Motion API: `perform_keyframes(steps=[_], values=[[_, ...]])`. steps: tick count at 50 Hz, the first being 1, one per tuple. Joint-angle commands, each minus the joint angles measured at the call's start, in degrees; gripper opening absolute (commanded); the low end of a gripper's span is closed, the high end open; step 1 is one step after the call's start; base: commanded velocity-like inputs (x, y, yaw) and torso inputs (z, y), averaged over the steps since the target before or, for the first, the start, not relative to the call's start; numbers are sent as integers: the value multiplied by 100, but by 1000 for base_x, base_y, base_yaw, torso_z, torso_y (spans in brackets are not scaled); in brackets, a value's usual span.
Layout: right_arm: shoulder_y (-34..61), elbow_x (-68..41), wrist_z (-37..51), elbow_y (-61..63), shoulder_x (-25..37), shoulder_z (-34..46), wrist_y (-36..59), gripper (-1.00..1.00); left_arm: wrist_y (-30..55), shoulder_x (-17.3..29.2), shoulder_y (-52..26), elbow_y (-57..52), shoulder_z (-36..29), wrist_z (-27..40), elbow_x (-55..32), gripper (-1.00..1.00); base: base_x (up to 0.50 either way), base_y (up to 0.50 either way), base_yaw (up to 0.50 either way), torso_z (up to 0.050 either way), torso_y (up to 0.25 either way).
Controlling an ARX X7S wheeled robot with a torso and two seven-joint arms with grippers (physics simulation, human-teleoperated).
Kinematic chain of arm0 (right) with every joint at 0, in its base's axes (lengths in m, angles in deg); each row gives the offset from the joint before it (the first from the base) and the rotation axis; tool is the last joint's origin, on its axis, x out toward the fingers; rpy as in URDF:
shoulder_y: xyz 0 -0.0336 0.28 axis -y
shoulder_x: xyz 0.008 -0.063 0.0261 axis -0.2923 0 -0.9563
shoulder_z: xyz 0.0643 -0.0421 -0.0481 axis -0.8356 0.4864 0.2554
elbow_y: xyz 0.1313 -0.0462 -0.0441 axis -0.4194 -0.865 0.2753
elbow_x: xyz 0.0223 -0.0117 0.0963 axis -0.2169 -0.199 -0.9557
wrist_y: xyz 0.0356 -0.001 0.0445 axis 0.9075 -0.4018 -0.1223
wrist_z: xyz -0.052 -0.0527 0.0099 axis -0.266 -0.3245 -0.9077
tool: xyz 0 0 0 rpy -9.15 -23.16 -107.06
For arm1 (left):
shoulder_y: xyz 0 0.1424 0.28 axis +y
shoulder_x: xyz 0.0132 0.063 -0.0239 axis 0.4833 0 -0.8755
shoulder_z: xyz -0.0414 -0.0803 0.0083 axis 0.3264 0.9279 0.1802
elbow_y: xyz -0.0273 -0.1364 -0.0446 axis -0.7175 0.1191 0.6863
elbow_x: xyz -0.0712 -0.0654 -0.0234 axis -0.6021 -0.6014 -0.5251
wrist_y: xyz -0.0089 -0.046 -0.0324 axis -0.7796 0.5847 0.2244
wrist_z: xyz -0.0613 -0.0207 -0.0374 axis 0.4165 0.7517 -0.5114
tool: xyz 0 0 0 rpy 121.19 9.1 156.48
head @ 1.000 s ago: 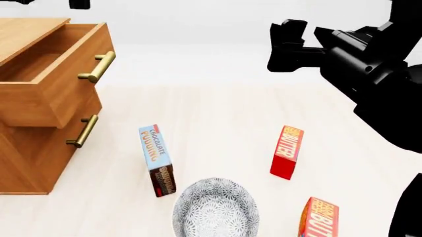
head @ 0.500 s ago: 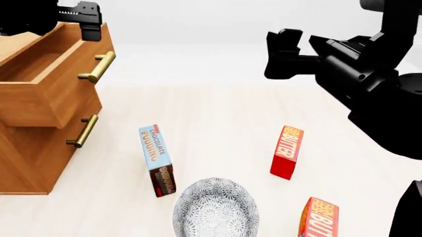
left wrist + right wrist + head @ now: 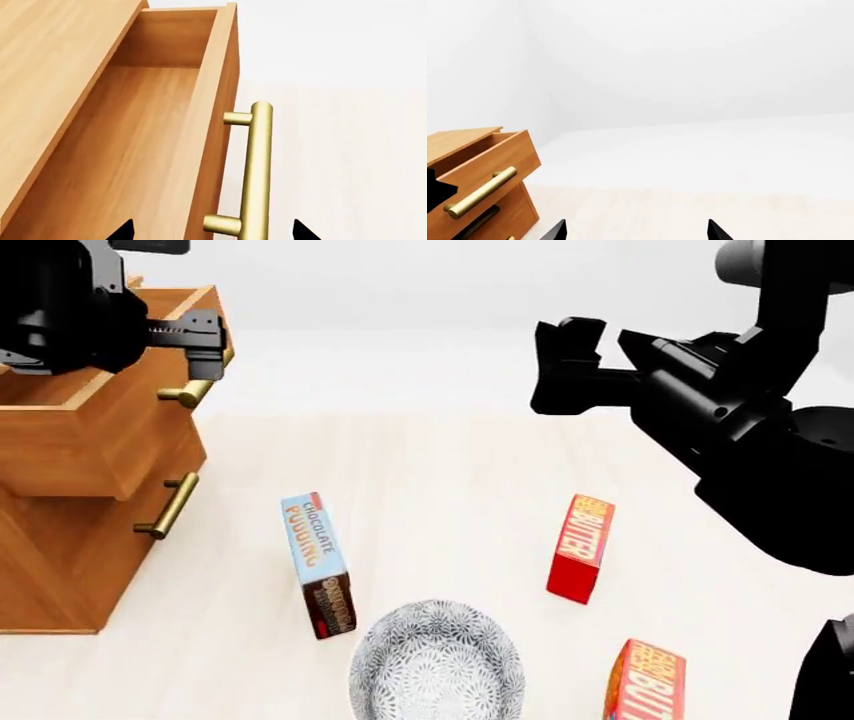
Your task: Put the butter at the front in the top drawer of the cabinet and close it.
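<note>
The cabinet [image 3: 60,560] stands at the left, and its top drawer [image 3: 80,435] is pulled open and empty. The left wrist view shows the drawer's bare inside [image 3: 133,150] and its brass handle [image 3: 257,170]. My left gripper [image 3: 207,345] is open just above the drawer front; its fingertips [image 3: 123,232] straddle the front panel and handle without touching. One butter carton [image 3: 647,680] stands at the front right edge, a second butter carton [image 3: 582,547] behind it. My right gripper [image 3: 567,365] is open and empty, raised high over the table; its fingertips [image 3: 557,231] frame bare floor.
A blue-and-brown chocolate pudding box [image 3: 318,562] stands mid-table. A patterned grey bowl [image 3: 435,660] sits in front of it. The lower drawer's handle [image 3: 167,505] is below the open drawer. The cabinet also shows in the right wrist view [image 3: 480,180].
My left arm has come down from the top left to the top drawer's front and handle. My right gripper has drifted slightly left. The cartons, box and bowl have not moved.
</note>
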Motion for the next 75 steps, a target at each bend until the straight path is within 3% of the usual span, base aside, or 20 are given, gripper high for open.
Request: perform_keyframes(steps=[1, 9, 16, 20, 24, 29, 38, 50, 75], values=[[-104, -12, 0, 13, 3, 23, -64, 100, -46, 163, 309, -240, 180, 337, -193, 100, 0, 0, 0, 0, 0], [-105, 4, -3, -8, -19, 72, -99, 100, -33, 327, 420, -456, 308, 631, -338, 100, 0, 0, 0, 0, 0], [-98, 22, -22, -28, -24, 113, -126, 100, 486, 346, 558, -815, 248, 248, -539, 100, 0, 0, 0, 0, 0], [-104, 19, -26, -22, -27, 126, -144, 100, 616, 212, 615, -873, -30, -686, -338, 100, 0, 0, 0, 0, 0], [-114, 8, -29, -9, -21, 131, -162, 100, 353, -149, 622, -355, -628, -2133, 321, 100, 0, 0, 0, 0, 0], [-125, 5, -38, -6, -23, 148, -183, 100, 27, -380, 635, -158, -885, -3041, 631, 100, 0, 0, 0, 0, 0], [-152, -57, -21, 23, 5, 146, -210, 100, 155, -267, 640, -1216, -439, -2447, 107, 100, 5, 0, -5, -3, 0], [-200, -216, 89, 132, 65, 100, -245, 100, 71, -410, 566, -1730, 31, -2470, -393, 100, 7, 0, -8, -2, 0], [-183, -527, 325, 200, 178, 117, -260, 100, -919, -1313, 611, -2675, 1354, -3393, -1538, 100, 5, 0, -7, -2, 0]])
